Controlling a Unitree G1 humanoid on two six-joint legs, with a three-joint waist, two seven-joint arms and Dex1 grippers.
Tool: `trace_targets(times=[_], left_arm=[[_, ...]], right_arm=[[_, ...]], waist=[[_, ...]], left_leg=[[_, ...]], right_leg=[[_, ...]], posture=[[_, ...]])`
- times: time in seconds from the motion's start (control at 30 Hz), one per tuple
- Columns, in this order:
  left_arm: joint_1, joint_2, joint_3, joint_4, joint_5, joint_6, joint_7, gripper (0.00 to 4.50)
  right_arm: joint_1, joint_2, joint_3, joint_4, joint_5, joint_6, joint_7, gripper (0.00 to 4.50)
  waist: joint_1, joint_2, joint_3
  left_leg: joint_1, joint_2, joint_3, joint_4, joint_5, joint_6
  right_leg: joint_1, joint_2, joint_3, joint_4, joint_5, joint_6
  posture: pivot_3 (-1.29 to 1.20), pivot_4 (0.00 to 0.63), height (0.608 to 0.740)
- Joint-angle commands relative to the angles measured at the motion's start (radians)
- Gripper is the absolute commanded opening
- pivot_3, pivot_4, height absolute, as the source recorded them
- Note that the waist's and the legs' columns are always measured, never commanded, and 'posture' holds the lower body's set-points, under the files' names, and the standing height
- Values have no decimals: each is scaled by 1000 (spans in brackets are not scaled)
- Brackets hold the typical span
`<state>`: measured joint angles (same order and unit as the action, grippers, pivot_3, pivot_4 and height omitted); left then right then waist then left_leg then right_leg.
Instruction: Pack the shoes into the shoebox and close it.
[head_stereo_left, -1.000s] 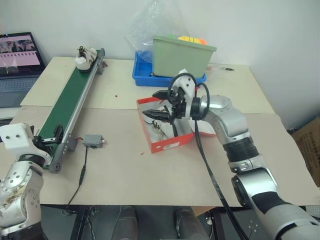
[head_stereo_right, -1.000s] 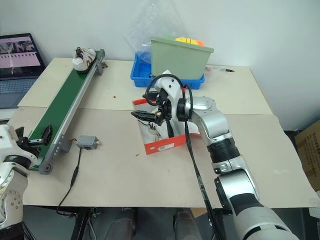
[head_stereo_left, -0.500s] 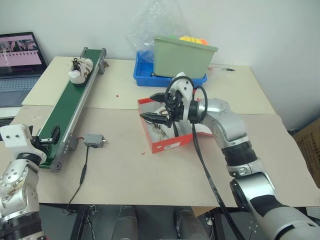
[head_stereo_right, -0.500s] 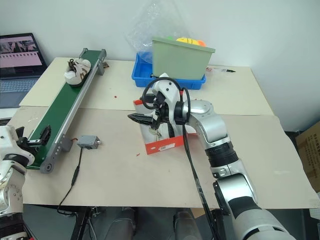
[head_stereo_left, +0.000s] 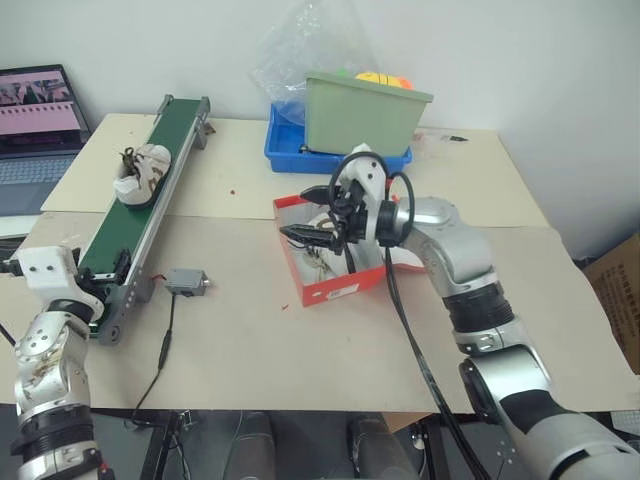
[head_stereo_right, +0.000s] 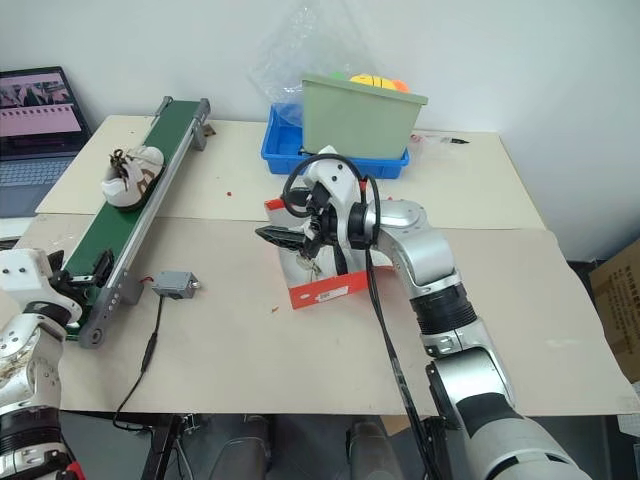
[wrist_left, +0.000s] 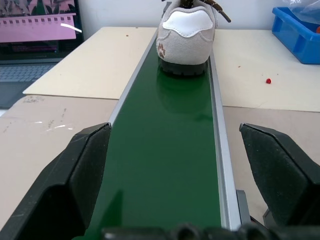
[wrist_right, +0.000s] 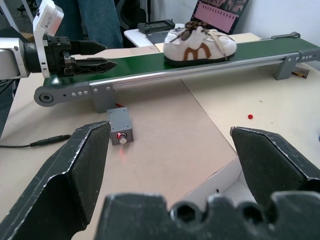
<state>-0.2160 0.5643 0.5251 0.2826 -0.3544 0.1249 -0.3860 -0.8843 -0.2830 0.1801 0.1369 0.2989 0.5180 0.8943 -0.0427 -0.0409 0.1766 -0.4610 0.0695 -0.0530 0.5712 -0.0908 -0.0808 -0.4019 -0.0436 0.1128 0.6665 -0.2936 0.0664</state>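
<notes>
One shoe (head_stereo_right: 126, 176) rides the green conveyor belt (head_stereo_left: 140, 215) on the bench (head_stereo_left: 250, 320). The second shoe lies inside the open shoebox (head_stereo_left: 335, 290), largely hidden behind the right pincer (head_stereo_left: 318, 215), whose jaws stand wide above the box. The left pincer (wrist_right: 92, 56), jaws wide, sits at the belt's near end. The laptop (head_stereo_left: 35, 120) screen content and shoebox label are illegible.

Green conveyor belt (head_stereo_left: 140, 215), laptop (head_stereo_left: 35, 120), blue tray (head_stereo_left: 290, 153).
</notes>
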Motion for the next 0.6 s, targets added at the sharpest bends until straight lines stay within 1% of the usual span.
trace_targets(times=[0.03, 0.33, 0.6], left_arm=[[-31, 20, -4, 9, 9, -43, -7, 4412], [-66, 15, -27, 50, 11, -66, -15, 4412], [-97, 23, -24, 96, 5, -61, -13, 4412]], right_arm=[[-2, -8, -27, -55, 19, 4, -4, 4500], [-1, -17, -33, -71, 22, 18, -11, 4500], [5, -22, -33, -84, 20, 24, -22, 4500]], waist=[[0, 0, 0], [0, 0, 0], [2, 0, 0]], left_leg=[[0, 0, 0, 0, 0, 0], [0, 0, 0, 0, 0, 0], [0, 0, 0, 0, 0, 0]], right_leg=[[0, 0, 0, 0, 0, 0], [0, 0, 0, 0, 0, 0], [0, 0, 0, 0, 0, 0]], posture=[[0, 150, 740], [0, 150, 740], [0, 150, 740]])
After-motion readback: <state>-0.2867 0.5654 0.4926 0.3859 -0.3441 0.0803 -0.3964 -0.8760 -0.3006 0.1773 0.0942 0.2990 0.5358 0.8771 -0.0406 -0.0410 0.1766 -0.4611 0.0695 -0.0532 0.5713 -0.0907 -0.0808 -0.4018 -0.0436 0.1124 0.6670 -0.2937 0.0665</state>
